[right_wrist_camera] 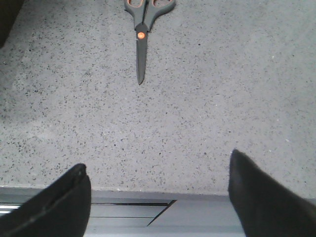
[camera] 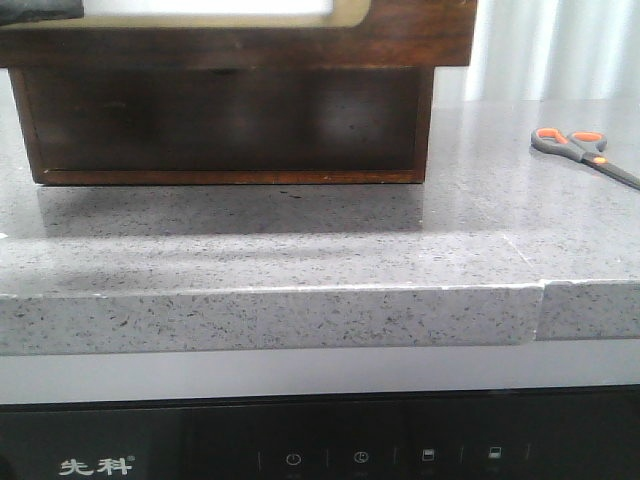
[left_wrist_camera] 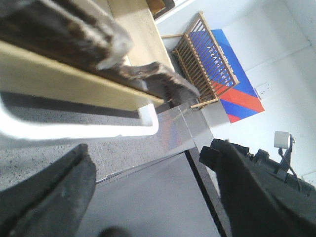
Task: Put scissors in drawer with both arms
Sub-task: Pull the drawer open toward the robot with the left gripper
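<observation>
The scissors (camera: 585, 150) lie flat on the speckled grey counter at the right, with grey handles, orange-lined loops and dark blades. In the right wrist view the scissors (right_wrist_camera: 142, 29) lie ahead of my right gripper (right_wrist_camera: 158, 163), blade tips pointing towards it. That gripper is open and empty over the counter's front edge. The drawer (camera: 200, 6) shows only as a strip of cream panel and tan frame at the top of the front view. My left gripper (left_wrist_camera: 145, 153) is open and empty beside the cabinet (left_wrist_camera: 74, 29). Part of my left gripper shows at the top left corner of the front view.
The dark wooden cabinet (camera: 225, 120) stands on the counter at the back left, with a plain dark front below the drawer. The counter's front edge (camera: 300, 300) has a seam at the right. A dark appliance panel (camera: 320, 450) sits below it.
</observation>
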Motion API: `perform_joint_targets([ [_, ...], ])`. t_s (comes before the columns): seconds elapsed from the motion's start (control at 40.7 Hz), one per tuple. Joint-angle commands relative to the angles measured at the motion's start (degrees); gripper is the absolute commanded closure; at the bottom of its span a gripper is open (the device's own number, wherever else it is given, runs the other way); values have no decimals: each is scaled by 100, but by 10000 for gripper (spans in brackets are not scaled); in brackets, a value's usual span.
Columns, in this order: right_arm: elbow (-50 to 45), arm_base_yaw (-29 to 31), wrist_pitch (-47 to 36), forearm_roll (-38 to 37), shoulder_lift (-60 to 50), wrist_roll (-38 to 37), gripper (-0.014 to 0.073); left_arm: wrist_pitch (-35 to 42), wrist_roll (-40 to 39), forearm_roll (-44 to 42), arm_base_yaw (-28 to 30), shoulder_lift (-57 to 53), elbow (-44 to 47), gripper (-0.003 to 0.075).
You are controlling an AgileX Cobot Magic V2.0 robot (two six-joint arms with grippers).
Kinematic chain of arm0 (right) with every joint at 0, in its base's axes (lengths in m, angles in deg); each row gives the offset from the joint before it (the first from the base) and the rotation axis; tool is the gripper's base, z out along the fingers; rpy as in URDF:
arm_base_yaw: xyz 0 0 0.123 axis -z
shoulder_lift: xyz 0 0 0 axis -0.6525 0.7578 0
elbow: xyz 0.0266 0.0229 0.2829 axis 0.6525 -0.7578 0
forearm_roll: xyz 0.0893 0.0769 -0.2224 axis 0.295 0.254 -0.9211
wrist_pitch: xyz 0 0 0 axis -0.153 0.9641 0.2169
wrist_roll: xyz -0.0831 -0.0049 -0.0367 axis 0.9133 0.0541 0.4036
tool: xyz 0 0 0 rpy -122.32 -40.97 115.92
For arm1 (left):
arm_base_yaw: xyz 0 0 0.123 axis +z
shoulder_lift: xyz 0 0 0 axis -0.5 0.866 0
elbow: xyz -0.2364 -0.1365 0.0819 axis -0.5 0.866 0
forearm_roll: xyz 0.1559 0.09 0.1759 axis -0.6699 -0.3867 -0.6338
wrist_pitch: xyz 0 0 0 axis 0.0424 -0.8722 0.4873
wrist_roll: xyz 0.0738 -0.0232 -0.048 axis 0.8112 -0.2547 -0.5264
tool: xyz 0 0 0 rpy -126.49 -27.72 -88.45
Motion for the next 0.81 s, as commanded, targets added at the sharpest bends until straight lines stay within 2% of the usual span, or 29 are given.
perform_joint_targets([
  [0.0,146,12,-351,-119,40,53,1,-401,53,58,-39,-72,-162,185],
  [0.197,146,12,-351,-119,40,53,1,-698,53,-375,-39,-349,-150,185],
  [0.344,146,12,-351,-119,40,53,1,-631,-351,-1047,-39,-760,-239,186],
  [0.467,146,12,-340,-119,40,53,0,-312,-1378,-2832,-39,-1137,-664,186],
  [0.615,146,12,-270,-119,40,53,0,-1,-3533,-5965,-39,-1448,-1542,197],
  [0.664,146,12,-254,-119,40,53,0,-17,-4013,-6893,-39,-1498,-1830,205],
  [0.787,146,12,-251,-119,57,53,0,-62,-4317,-7894,-39,-1612,-2255,218],
])
